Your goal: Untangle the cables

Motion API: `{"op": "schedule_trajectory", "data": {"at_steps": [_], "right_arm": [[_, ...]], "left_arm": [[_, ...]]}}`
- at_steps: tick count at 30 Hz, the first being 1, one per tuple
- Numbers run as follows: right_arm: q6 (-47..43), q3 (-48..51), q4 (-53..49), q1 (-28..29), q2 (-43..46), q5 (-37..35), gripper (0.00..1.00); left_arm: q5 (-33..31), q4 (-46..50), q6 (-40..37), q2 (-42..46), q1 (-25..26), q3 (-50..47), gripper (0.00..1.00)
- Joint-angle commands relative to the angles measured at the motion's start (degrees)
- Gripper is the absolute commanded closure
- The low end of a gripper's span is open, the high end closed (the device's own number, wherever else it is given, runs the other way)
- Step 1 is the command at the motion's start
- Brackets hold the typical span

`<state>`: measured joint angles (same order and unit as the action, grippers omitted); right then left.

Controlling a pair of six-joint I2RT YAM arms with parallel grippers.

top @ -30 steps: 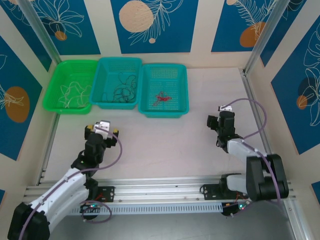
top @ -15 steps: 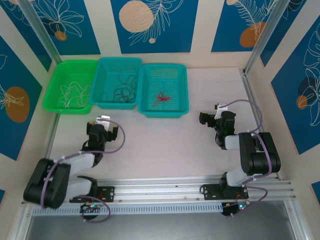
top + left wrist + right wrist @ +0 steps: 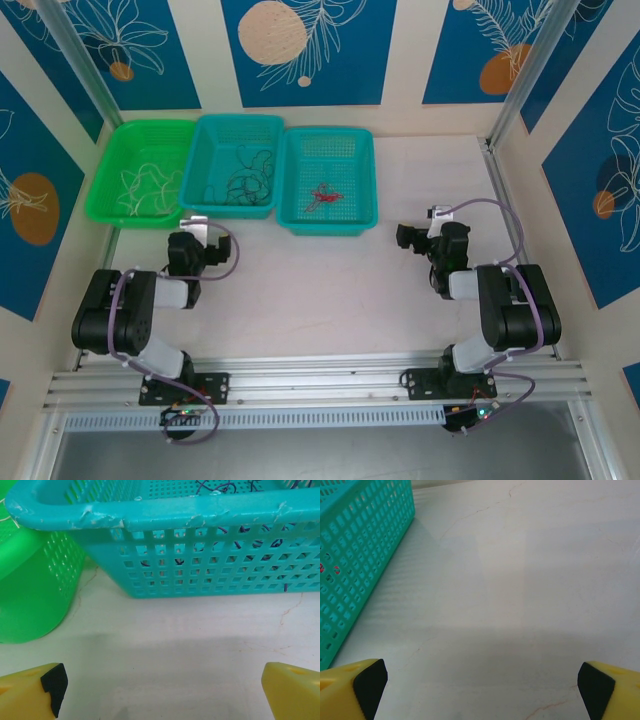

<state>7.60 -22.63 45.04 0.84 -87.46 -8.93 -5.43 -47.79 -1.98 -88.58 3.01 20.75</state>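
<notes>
The cables lie apart in three baskets at the back left. The whitish cable (image 3: 145, 185) is in the green basket (image 3: 120, 218). The dark cable (image 3: 245, 180) (image 3: 250, 530) is in the middle teal basket (image 3: 230, 210) (image 3: 165, 515). The red cable (image 3: 325, 195) (image 3: 324, 569) is in the right teal basket (image 3: 325, 230) (image 3: 365, 535). My left gripper (image 3: 200, 232) (image 3: 167, 695) is open and holds nothing, low over the table just in front of the middle basket. My right gripper (image 3: 408, 238) (image 3: 482, 690) is open with nothing in it, to the right of the red cable's basket.
Both arms are folded back close to their bases on the near rail (image 3: 320, 375). Metal posts (image 3: 80, 60) (image 3: 530, 70) and patterned walls enclose the table. Bare tabletop (image 3: 320, 290) stretches between the two grippers and in front of the baskets.
The left arm folded back and its gripper shifted slightly left and toward the baskets. The right gripper opened wider and moved a little left as its arm folded.
</notes>
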Motion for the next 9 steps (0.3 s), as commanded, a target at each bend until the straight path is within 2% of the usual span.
{"op": "schedule_trajectory", "data": {"at_steps": [1, 4, 9], "right_arm": [[-1.2, -0.8, 1.8, -0.1, 0.3, 0.2, 0.01], [-2.2, -1.3, 1.2, -0.2, 0.1, 2.9, 0.01], [-2.3, -1.1, 1.1, -0.1, 0.6, 2.6, 0.01]], "left_arm": [[1.9, -2.4, 0.6, 0.6, 0.2, 1.0, 0.0], [3.1, -1.6, 0.1, 0.5, 0.2, 1.4, 0.0], [5.4, -0.5, -0.8, 0.5, 0.2, 1.9, 0.0]]}}
